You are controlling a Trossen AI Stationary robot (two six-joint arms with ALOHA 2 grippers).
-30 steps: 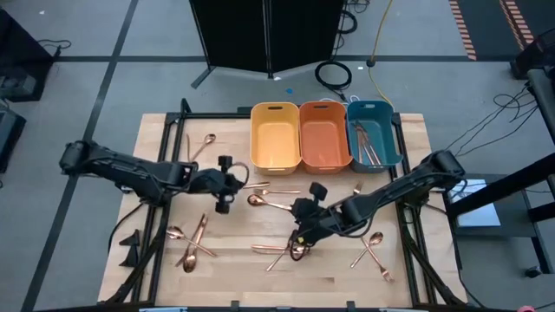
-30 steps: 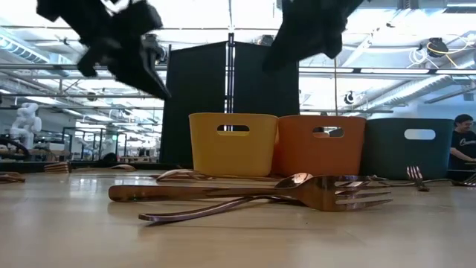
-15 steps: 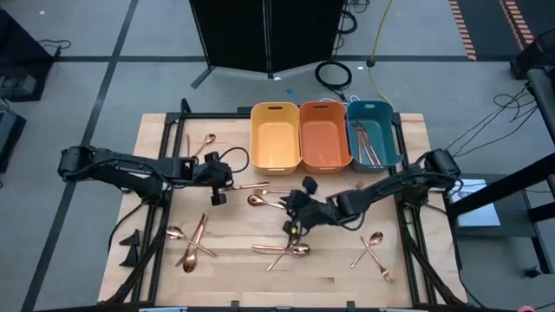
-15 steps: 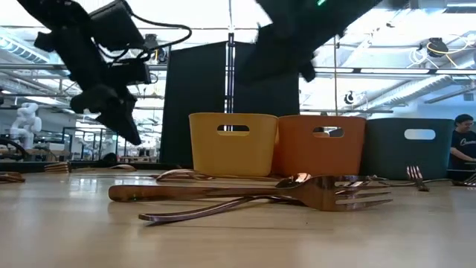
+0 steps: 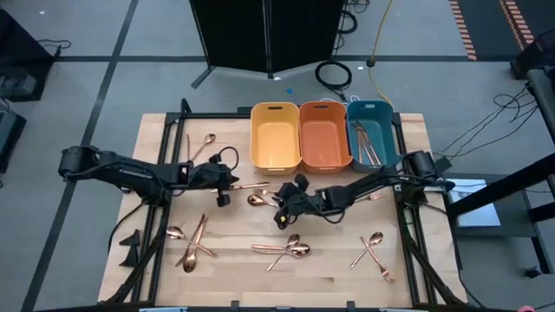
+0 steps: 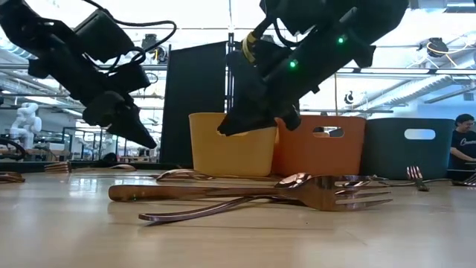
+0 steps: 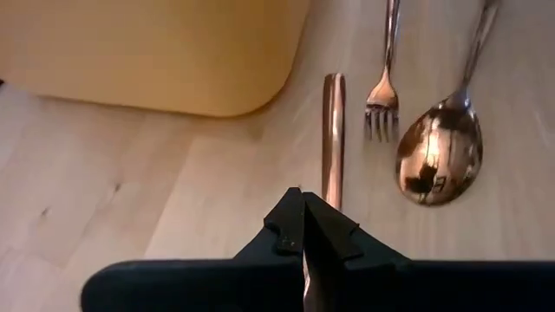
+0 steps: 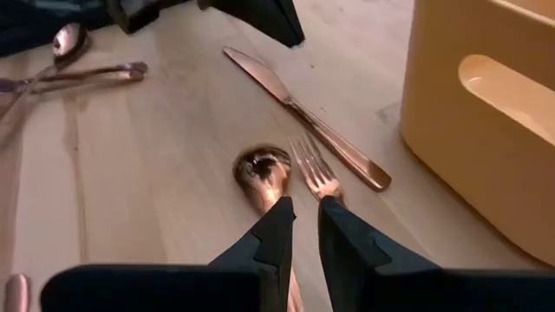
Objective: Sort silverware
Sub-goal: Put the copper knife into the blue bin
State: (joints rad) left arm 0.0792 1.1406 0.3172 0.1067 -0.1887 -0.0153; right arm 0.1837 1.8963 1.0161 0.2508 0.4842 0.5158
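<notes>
L gripper (image 5: 222, 184) fingers pressed together, nothing in them, tip just short of a knife (image 7: 333, 139) lying beside the yellow bin (image 5: 275, 136). R gripper (image 5: 282, 212) at table centre, fingers a narrow slit apart, empty, over a spoon (image 8: 264, 176) and fork (image 8: 314, 176). Rest of silverware: pile at 6 o'clock (image 5: 286, 250), more at 8 (image 5: 192, 244), 4 (image 5: 371, 246) and 10 (image 5: 205, 143); some already in teal bin (image 5: 374, 133) at 1.

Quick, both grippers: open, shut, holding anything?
Left gripper: shut, holding nothing, above the knife.
Right gripper: fingers slightly apart, nothing between them, over the spoon and fork.
</notes>
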